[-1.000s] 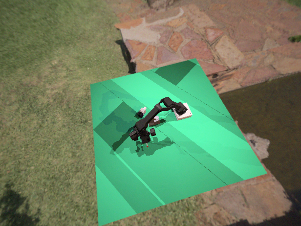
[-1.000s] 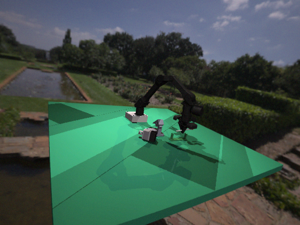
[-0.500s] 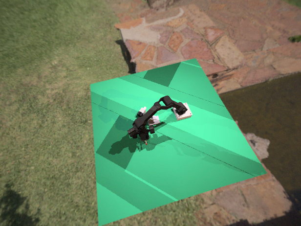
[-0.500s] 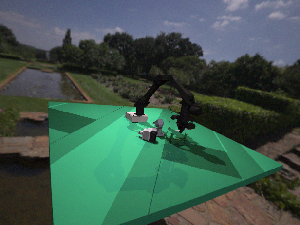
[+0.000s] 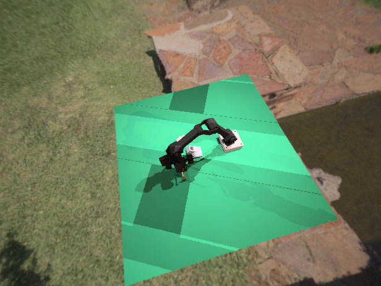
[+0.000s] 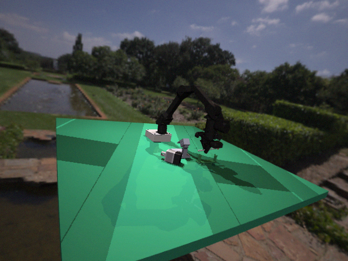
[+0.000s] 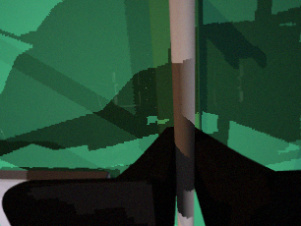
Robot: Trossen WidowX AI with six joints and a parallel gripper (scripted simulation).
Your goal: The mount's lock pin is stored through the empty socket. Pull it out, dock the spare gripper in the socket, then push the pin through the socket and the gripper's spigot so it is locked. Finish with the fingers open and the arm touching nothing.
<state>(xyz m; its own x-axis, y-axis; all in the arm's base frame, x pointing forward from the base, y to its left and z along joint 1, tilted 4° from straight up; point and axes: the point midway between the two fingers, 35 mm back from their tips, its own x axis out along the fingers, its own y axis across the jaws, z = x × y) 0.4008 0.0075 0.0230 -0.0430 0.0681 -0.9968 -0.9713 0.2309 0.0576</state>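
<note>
My gripper is shut on the lock pin, a thin pale rod with a red tip, and holds it just above the green table. In the wrist view the pin runs straight up between my dark fingers. The mount, a small light block with an empty socket, stands beside my forearm, between the arm base and the gripper. The spare gripper, a grey block with a black end, lies on the table on the far side of the mount from my gripper, partly hidden by the arm in the top view.
The arm's white base is bolted on the green table. The table's edges drop off to grass, stone paving and a pond.
</note>
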